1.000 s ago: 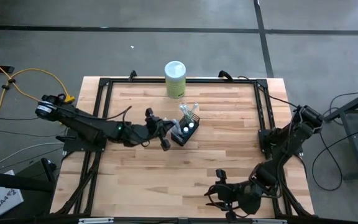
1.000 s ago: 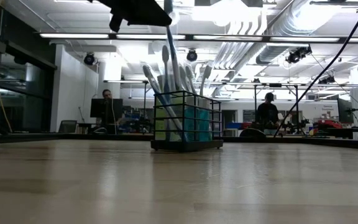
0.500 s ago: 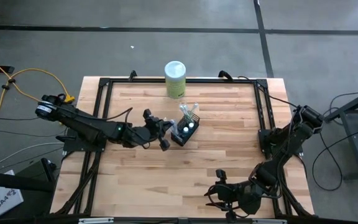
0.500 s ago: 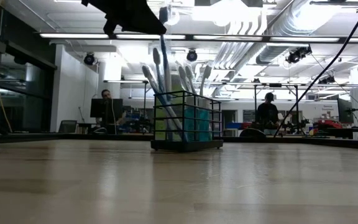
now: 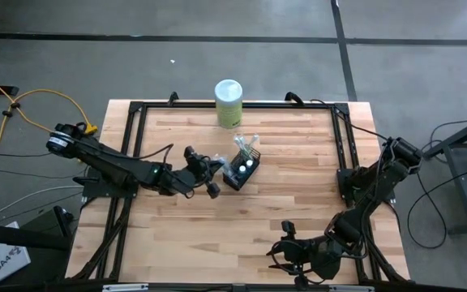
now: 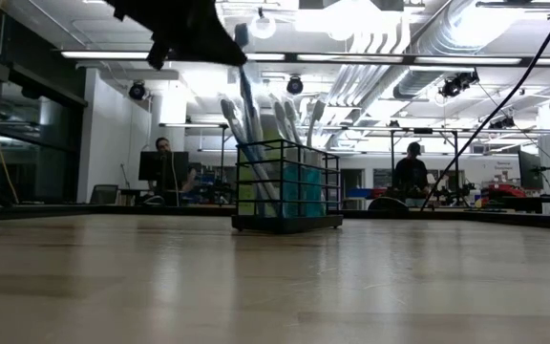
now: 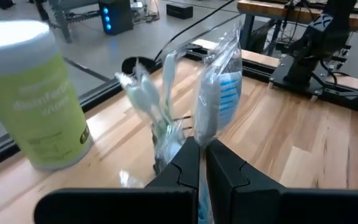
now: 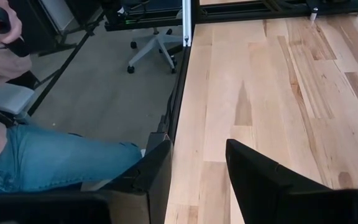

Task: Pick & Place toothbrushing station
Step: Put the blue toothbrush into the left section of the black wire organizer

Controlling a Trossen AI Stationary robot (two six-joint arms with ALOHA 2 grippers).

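Gripping one wrapped toothbrush (image 7: 219, 93) between my left pincer's (image 7: 199, 163) closed fingers, I am holding it near its head, with its handle down in the black wire-mesh holder (image 5: 241, 172). That holder is standing near the middle of the table (image 5: 298, 207), with the other toothbrushes (image 6: 289, 119) upright inside and two white-capped tubes (image 5: 245, 165) showing from above. A pale green canister (image 5: 229, 103) is sitting behind it at the far edge. My right pincer (image 8: 197, 171) is waiting with fingers parted over the near right edge.
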